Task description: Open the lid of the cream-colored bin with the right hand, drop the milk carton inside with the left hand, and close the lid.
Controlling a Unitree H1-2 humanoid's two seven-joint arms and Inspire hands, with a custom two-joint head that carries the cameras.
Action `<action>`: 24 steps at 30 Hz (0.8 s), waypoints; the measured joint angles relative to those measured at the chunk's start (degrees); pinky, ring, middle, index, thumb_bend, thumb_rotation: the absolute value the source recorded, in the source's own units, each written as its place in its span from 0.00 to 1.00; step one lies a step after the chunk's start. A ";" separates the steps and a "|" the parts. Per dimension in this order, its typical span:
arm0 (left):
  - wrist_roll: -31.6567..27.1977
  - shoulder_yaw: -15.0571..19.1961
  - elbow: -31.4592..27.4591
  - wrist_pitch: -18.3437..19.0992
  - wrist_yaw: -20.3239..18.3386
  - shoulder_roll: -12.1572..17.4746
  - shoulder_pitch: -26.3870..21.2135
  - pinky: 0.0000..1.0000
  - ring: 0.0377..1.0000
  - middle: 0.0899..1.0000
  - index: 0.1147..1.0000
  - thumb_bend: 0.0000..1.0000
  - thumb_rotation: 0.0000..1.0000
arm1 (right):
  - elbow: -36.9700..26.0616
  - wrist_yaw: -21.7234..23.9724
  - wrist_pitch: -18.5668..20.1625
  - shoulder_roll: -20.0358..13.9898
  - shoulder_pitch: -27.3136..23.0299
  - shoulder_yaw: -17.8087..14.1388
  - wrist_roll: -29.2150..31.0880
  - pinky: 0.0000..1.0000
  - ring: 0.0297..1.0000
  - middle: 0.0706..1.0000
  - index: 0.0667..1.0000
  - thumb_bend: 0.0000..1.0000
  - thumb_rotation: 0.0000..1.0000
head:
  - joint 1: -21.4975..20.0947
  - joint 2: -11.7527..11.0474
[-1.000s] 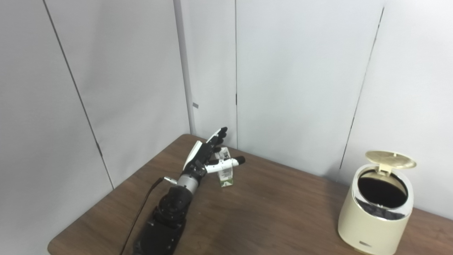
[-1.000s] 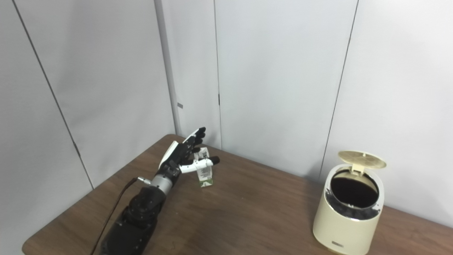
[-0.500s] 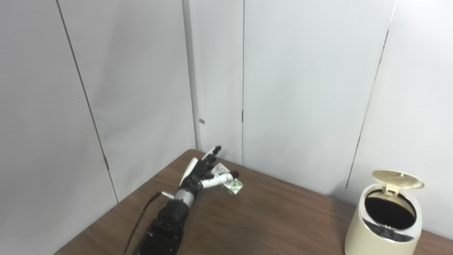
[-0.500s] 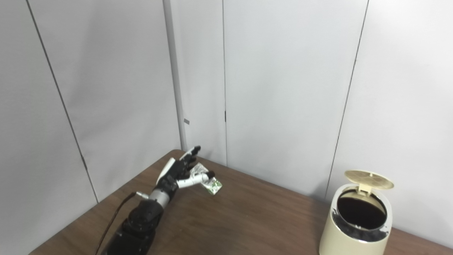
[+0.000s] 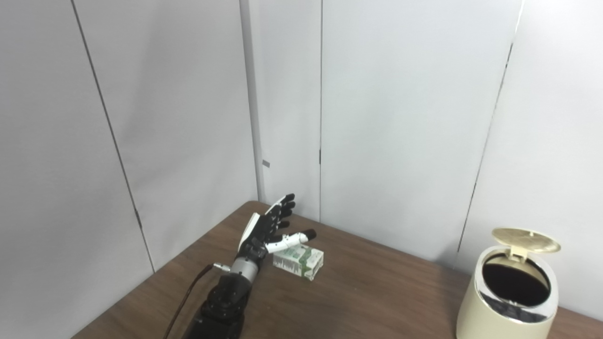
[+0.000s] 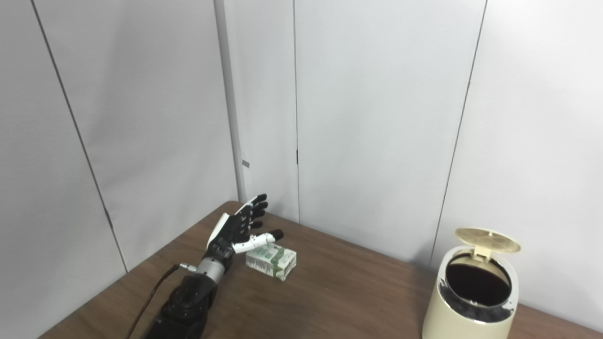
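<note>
Look first at your cream-colored bin at the table's right; its round lid stands raised on the hinge at the back, open behind the mouth; inside you see only a dark hollow with a black liner edge under the shiny rim — whether anything lies at the bottom cannot be told.

Your milk carton is not in the bin; it lies on its side on the brown wooden table, well apart from the bin, near the far left corner; its long axis runs roughly left to right and a little toward you, one end aimed at the bin's side of the table. It is white with green printing; the writing is too small to read.

Your left hand hovers just beside and above the carton's left end, fingers spread and pointing up toward the wall, thumb stretched out over the carton's top; the hand grips nothing — whether the thumb touches the carton cannot be told. Your right hand is out of sight in both views.
</note>
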 measured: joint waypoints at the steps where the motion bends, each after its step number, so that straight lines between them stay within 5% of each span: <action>1: -0.04 0.00 0.00 0.00 -0.23 0.04 0.00 0.86 0.91 0.91 0.95 0.99 0.34 | -0.16 -0.04 0.40 0.06 0.02 -0.07 -0.08 0.47 0.59 0.62 0.58 0.44 0.62 | -0.26 0.44; 9: 1.86 -1.54 -0.71 0.99 -1.25 1.69 0.71 0.85 0.89 0.89 0.94 0.94 0.29 | -0.72 -0.50 0.18 0.52 0.09 -0.18 -1.04 0.46 0.58 0.60 0.57 0.41 0.58 | -1.05 0.44; 12: 8.00 -6.52 -2.21 4.06 -3.44 5.80 1.20 0.89 0.90 0.87 0.92 0.94 0.29 | -1.30 -0.51 0.33 0.73 0.35 -0.18 -1.10 0.46 0.57 0.59 0.56 0.43 0.61 | -1.58 0.35; 17: 20.19 -15.28 -6.12 11.97 -10.37 15.93 -0.41 0.77 0.84 0.83 0.85 1.00 0.19 | -2.30 -0.57 1.38 0.92 1.06 -0.20 -1.49 0.46 0.57 0.59 0.55 0.43 0.61 | -1.93 0.97; 21: 26.56 -20.00 -8.40 15.88 -13.93 19.71 -4.19 0.69 0.81 0.86 0.84 1.00 0.14 | -3.33 -0.45 2.29 1.04 1.78 -0.32 -1.48 0.45 0.56 0.58 0.55 0.44 0.60 | -2.20 1.14; 24: 32.40 -24.55 -8.40 16.46 -16.48 21.13 -6.99 0.72 0.82 0.84 0.83 1.00 0.14 | -3.67 -0.32 2.66 1.27 1.81 -0.19 -1.44 0.45 0.56 0.58 0.55 0.43 0.60 | -2.37 1.14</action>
